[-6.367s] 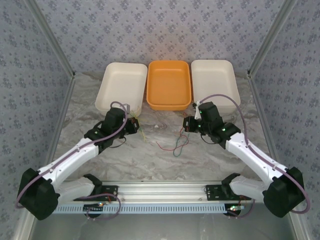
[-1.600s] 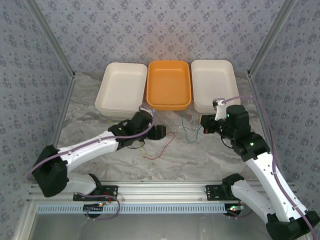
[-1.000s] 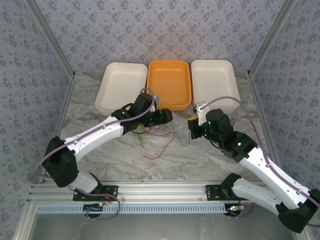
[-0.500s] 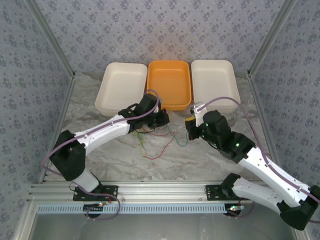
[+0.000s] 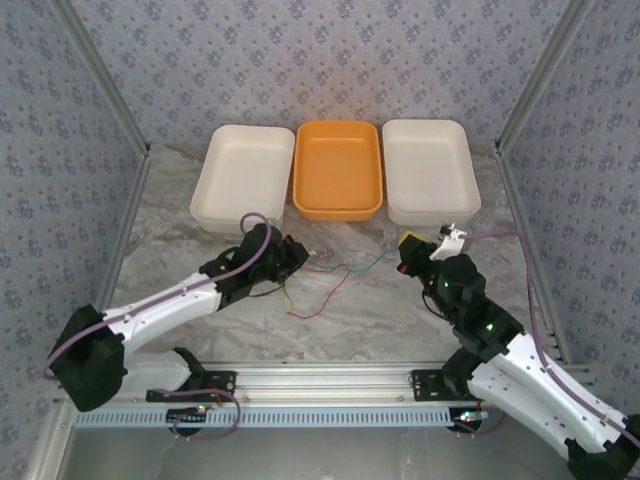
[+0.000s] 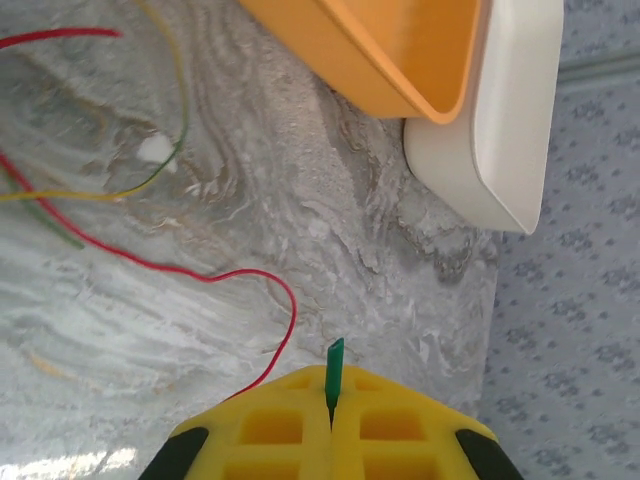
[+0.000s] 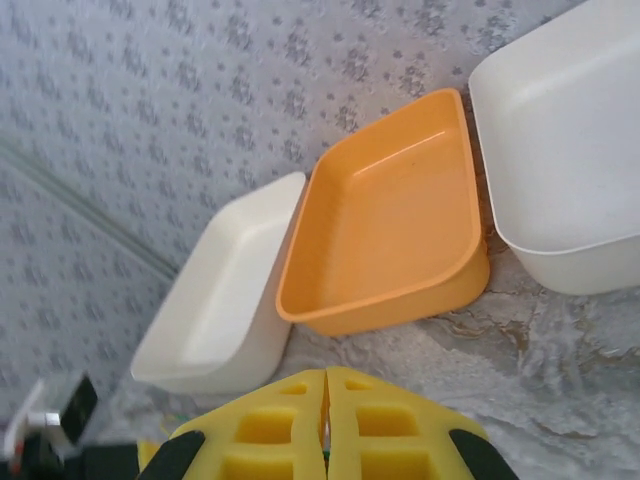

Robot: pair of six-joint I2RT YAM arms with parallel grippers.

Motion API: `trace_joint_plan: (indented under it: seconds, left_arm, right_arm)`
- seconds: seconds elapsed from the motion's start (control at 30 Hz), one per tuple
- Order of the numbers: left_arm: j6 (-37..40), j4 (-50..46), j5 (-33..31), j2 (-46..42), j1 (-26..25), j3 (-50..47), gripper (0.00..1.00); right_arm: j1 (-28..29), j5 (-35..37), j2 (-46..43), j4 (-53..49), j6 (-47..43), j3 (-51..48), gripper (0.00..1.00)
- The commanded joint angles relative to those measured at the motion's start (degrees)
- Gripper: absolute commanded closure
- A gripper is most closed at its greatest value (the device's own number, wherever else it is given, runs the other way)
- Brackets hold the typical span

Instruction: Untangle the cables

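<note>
Over on the left, the left gripper [image 5: 297, 253] sits left of the middle of the table [image 5: 420, 320], jaws clamped together. The wrist camera settles it: the tip of the dark green cable [image 6: 334, 358] pokes up from between the yellow pads [image 6: 270, 432], pinched fast. From there that cable runs rightward across the middle of the table, slightly wavy, right up to the right gripper [image 5: 403, 254]. A little closer to the near edge, the dark red cable [image 5: 322, 299] loops loose on the marble. The yellow cable [image 5: 284, 290] lies close by the left gripper (a greenish strand rides along with it, too thin to follow). Along the far edge stand three trays in a row: the left white tray [image 5: 243, 172], the orange tray [image 5: 338, 172] and the right white tray [image 5: 428, 170], packed side by side. And on the right, the right gripper has its pads pressed together too; whether the green cable's end is caught in them I cannot tell.
</note>
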Motion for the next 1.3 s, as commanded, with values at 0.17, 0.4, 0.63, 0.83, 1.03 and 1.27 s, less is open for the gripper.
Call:
trace_joint_plan:
  seconds: [0.17,0.4,0.63,0.83,1.03,1.27]
  left_arm:
    - [-25.42,11.91,-8.65,-7.48,-1.32,-12.00,1.00]
    - [-32.41,12.05,-16.22,-13.64,-3.69,-13.94,1.00]
    - [-35.92,14.68,-23.14,-18.34,-4.62,-16.34,1.00]
    - [-35.66,13.36,-26.57,-21.63,-4.63,-16.25,1.00]
    - [-27.92,10.08,-25.20,-22.12,-3.37,-11.74,1.00]
    - [-5.23,2.74,-15.68,-19.49,2.65,0.19,1.00]
  right_arm:
    - [0.08,9.17,-1.32,14.74,23.21,-3.88,1.00]
    - [1.56,12.48,-2.86,10.47,35.33,-5.93,1.00]
    - [5.68,16.00,-3.52,4.64,44.18,-6.91,1.00]
    - [9.57,19.62,-3.45,3.18,46.81,-7.55,1.00]
    - [9.98,17.11,-1.46,-1.10,40.72,-2.39,1.00]
    - [10.02,11.78,4.48,-19.91,22.28,16.30,0.43]
